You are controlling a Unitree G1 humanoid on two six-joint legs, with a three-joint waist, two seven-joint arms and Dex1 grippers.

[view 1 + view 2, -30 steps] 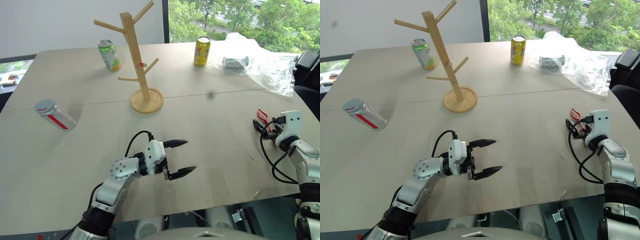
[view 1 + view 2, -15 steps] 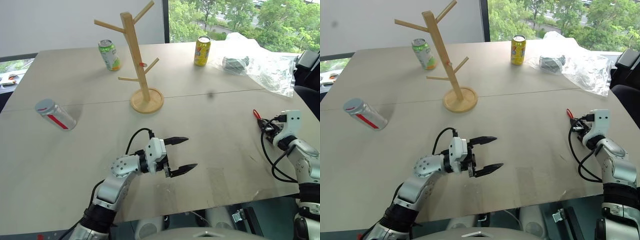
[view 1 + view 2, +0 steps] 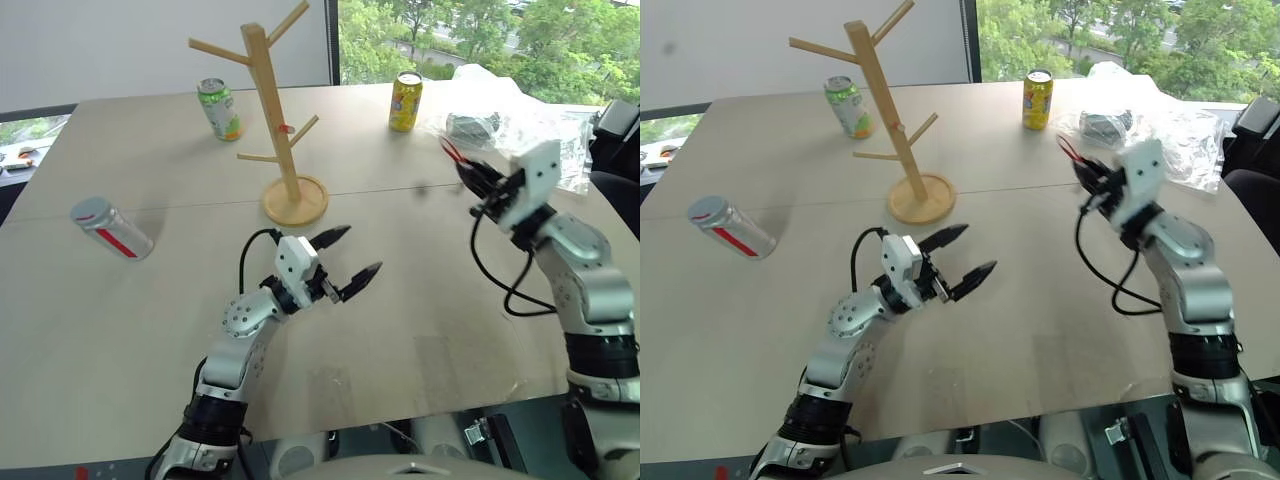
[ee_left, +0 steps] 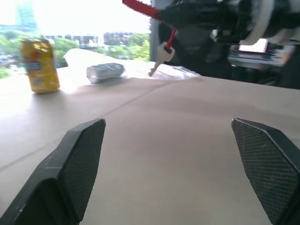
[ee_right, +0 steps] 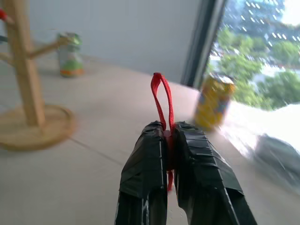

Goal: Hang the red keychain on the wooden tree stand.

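Observation:
The red keychain (image 5: 161, 96) is pinched between the fingers of my right gripper (image 5: 168, 129), its loop sticking out past the tips. In the left wrist view a small key (image 4: 162, 52) dangles under the red strap. My right gripper (image 3: 470, 172) is held up over the table's right half, pointing left toward the wooden tree stand (image 3: 273, 110). The stand is upright at the back middle on its round base, well apart from the gripper. My left gripper (image 3: 357, 251) hovers open and holding nothing, over the table in front of the stand.
A green can (image 3: 218, 108) stands behind the stand and a yellow can (image 3: 404, 101) to its right. A silver can with a red stripe (image 3: 110, 228) stands at the left. A crumpled clear plastic bag (image 3: 530, 135) lies at the back right.
My right gripper shut on the keychain at the table's right edge, then lifted it up and leftward. My left gripper rose a little and moved forward, still open.

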